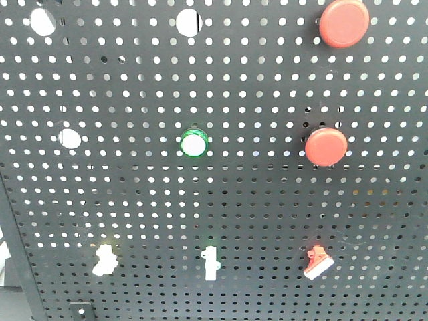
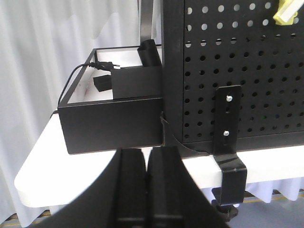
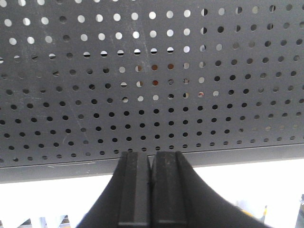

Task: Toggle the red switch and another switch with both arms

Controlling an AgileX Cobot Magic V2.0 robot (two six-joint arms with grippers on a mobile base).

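Note:
On the black perforated panel (image 1: 254, 200) the red switch (image 1: 317, 262) sits low at the right, a small red body with a white lever tip. The pale cream switch (image 1: 105, 260) sits at the same height on the left; a yellow corner of it (image 2: 286, 14) shows at the top right of the left wrist view. My left gripper (image 2: 146, 154) is shut and empty, low beside the panel's left edge. My right gripper (image 3: 152, 156) is shut and empty, just under the panel's bottom edge. Neither gripper appears in the front view.
Two big round red push buttons (image 1: 344, 23) (image 1: 326, 146), a green-ringed button (image 1: 193, 143) and a slim white toggle (image 1: 211, 261) sit on the panel. A black open box (image 2: 111, 126) with a cable stands left of it. A clamp bracket (image 2: 228, 142) holds the panel to the white table (image 2: 47, 161).

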